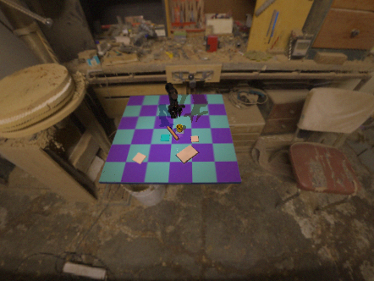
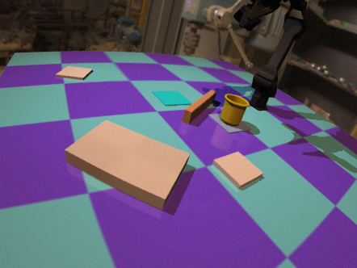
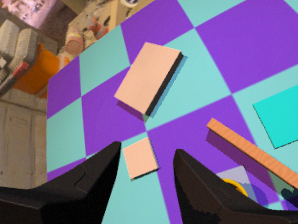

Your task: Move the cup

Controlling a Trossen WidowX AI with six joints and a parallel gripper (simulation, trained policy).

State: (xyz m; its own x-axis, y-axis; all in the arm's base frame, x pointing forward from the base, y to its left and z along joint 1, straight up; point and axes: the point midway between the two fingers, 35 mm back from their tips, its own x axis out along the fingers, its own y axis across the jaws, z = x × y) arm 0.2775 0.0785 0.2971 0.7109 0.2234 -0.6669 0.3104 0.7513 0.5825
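Note:
The yellow cup (image 1: pixel 179 128) (image 2: pixel 233 110) (image 3: pixel 234 186) stands upright on the grey pad (image 2: pixel 232 128) (image 3: pixel 240 174). Marbles inside it cannot be made out. The other pad, teal (image 1: pixel 165 138) (image 2: pixel 171 98) (image 3: pixel 280 117), lies flat and bare across the orange bar from the cup. My gripper (image 3: pixel 148 151) is partly open, with nothing between its fingers, and hangs above the table, clear of the cup. In the wrist view the right finger hides part of the cup.
The orange bar (image 1: pixel 173 133) (image 2: pixel 199 106) (image 3: pixel 255 153) stands on edge between the cup and the teal pad. A small pink block (image 1: pixel 195 138) (image 2: pixel 238 169) (image 3: pixel 140 158), a large pink block (image 1: pixel 187 153) (image 2: pixel 127 159) (image 3: pixel 149 77) and another flat pink block (image 1: pixel 139 158) (image 2: pixel 74 73) lie farther off.

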